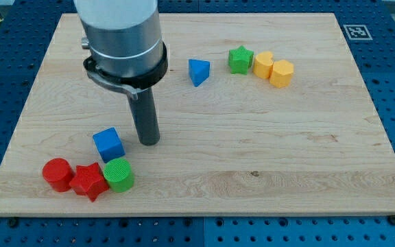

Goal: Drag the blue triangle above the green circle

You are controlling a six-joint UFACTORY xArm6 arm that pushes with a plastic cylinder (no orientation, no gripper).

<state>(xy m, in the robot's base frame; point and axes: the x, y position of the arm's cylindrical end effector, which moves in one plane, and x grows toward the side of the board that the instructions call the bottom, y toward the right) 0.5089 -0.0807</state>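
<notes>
The blue triangle [198, 71] lies in the upper middle of the wooden board [266, 151]. The green circle [118, 174], a short cylinder, sits at the lower left, touching the red star [88, 182]. My tip [148, 142] rests on the board just right of the blue cube [108, 144], above and right of the green circle, and well below and left of the blue triangle. The rod rises into the grey arm body [120, 31] at the view's top.
A red cylinder [57, 173] sits left of the red star. A green star [240, 60] lies right of the blue triangle, with a yellow block [262, 64] and a yellow hexagon [282, 73] beside it. A marker tag [354, 31] is at the board's top right corner.
</notes>
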